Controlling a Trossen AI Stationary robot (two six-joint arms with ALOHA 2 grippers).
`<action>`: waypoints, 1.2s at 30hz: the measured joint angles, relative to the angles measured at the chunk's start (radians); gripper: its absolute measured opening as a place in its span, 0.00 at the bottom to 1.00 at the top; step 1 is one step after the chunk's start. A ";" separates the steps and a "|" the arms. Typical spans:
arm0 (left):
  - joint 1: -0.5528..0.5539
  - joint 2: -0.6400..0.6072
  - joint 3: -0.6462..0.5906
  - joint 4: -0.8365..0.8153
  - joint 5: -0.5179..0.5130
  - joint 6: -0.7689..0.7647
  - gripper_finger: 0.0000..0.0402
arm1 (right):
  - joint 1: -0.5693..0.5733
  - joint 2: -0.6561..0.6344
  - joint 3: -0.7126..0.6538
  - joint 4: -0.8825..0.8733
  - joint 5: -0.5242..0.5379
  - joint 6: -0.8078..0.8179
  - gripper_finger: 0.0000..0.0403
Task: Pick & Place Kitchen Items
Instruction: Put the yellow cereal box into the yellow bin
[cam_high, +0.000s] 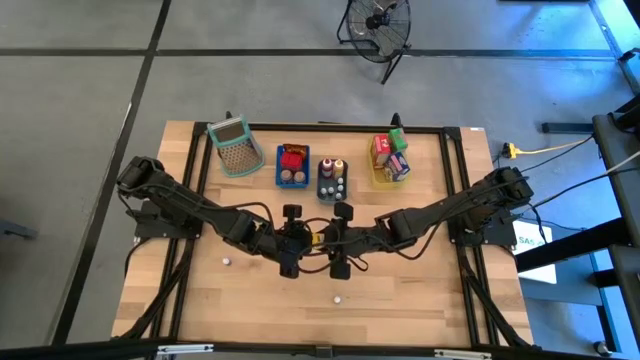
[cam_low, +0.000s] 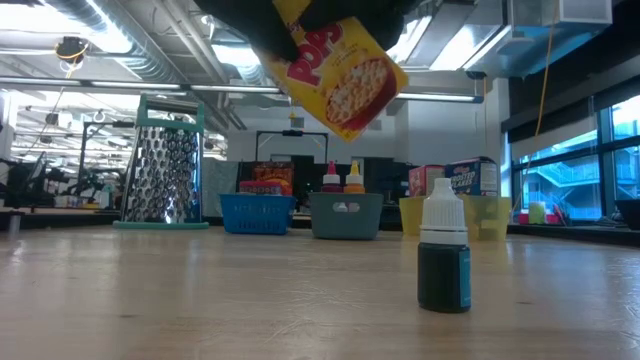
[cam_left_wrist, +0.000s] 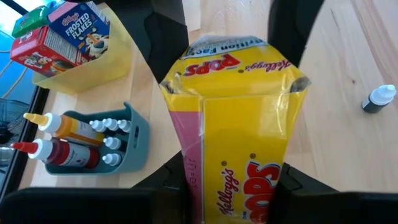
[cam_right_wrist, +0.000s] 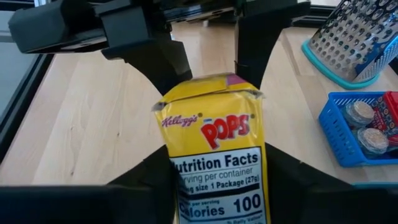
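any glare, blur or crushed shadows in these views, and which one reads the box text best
Low view: ceiling strip lights and the right-hand windows blow out, the arms above the Pops box go near black, and the small dropper bottle is sharp. Right wrist view: the box's lettering reads cleanest. Left wrist view: soft sheen on the yellow box. High view: even light, small items too tiny to read.

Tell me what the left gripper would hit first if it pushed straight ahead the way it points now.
Probably the right gripper: the two face each other over the table's middle, both at the yellow Pops carton that the left gripper holds. That carton would press into the right jaws first, though depth is hard to judge.
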 joint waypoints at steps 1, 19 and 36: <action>0.000 0.000 0.000 0.000 0.000 0.000 0.26 | 0.000 0.000 0.000 0.000 0.000 -0.001 0.42; 0.000 0.000 0.000 0.031 0.019 0.012 0.34 | 0.001 -0.001 0.000 -0.001 -0.001 0.003 0.37; -0.002 0.000 0.000 0.053 0.163 0.124 0.52 | 0.002 -0.002 0.000 -0.008 -0.045 0.041 0.37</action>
